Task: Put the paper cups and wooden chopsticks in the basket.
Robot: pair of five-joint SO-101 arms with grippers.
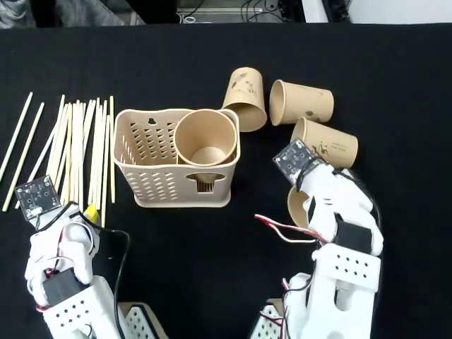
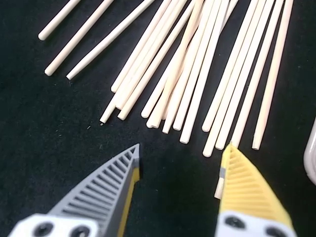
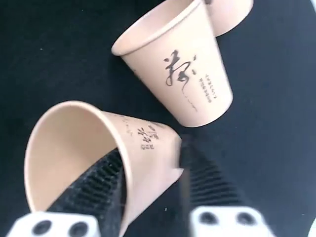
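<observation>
A beige slotted basket [image 1: 164,185] stands mid-table with one paper cup [image 1: 205,136] upright inside it. Three more cups [image 1: 244,96] [image 1: 301,102] [image 1: 330,142] lie on their sides to its right. My right gripper [image 3: 150,157] is closing on the wall of a fourth paper cup [image 3: 74,143], one finger inside and one outside; in the high view that cup [image 1: 296,205] shows under the arm. A neighbouring cup [image 3: 183,69] lies just beyond it. Wooden chopsticks [image 1: 78,145] [image 2: 197,74] lie spread left of the basket. My left gripper [image 2: 180,148] hangs open just short of their near ends.
The black tablecloth [image 1: 212,268] covers the whole table. A few chopsticks [image 1: 20,145] lie apart at the far left. The basket's corner [image 2: 312,153] edges into the left wrist view. Red and white wires [image 1: 282,229] loop off the right arm.
</observation>
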